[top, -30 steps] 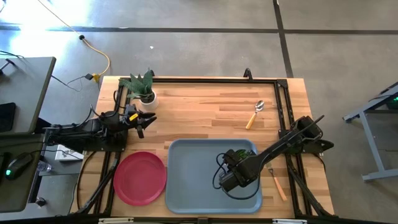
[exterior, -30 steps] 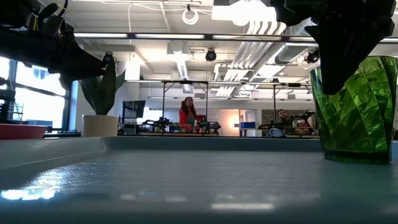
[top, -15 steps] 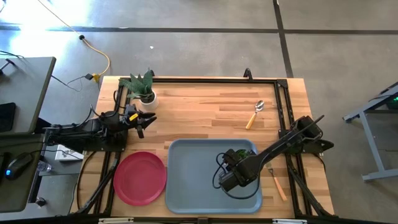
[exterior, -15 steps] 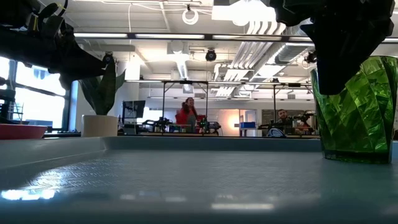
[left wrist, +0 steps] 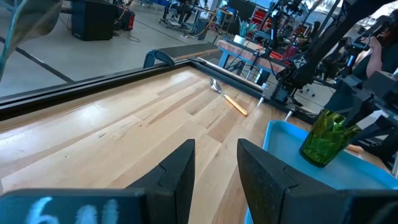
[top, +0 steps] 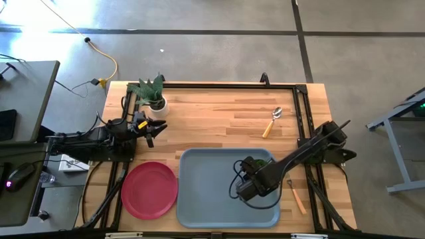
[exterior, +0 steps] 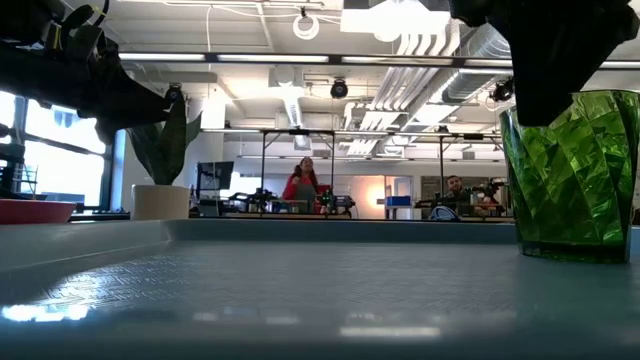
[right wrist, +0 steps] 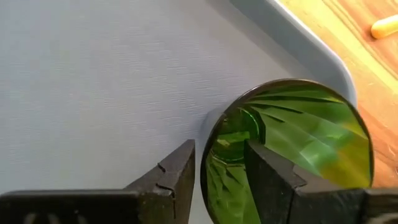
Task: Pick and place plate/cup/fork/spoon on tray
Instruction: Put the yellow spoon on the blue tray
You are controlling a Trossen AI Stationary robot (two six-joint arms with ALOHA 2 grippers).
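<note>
Left gripper parked over bare tabletop at the left side, fingers apart by a narrow gap, holding nothing. Potted plant just behind it. Pinkish-red plate in front of it, lying flat on the wood, touching or just beside the left rim of the blue-grey tray, not on it; which of the two, cannot tell. Standing upright near the tray's back right corner: green cup. Right gripper over the cup, fingers straddling its near wall, one outside and one inside the rim, spread with a gap on either side, not pinching. Well behind that gripper, on the wood: spoon, orange-yellow handle, bowl pointing away. Just right of that gripper, off the tray on the table's right edge: fork, orange handle, partly hidden by the arm.
</note>
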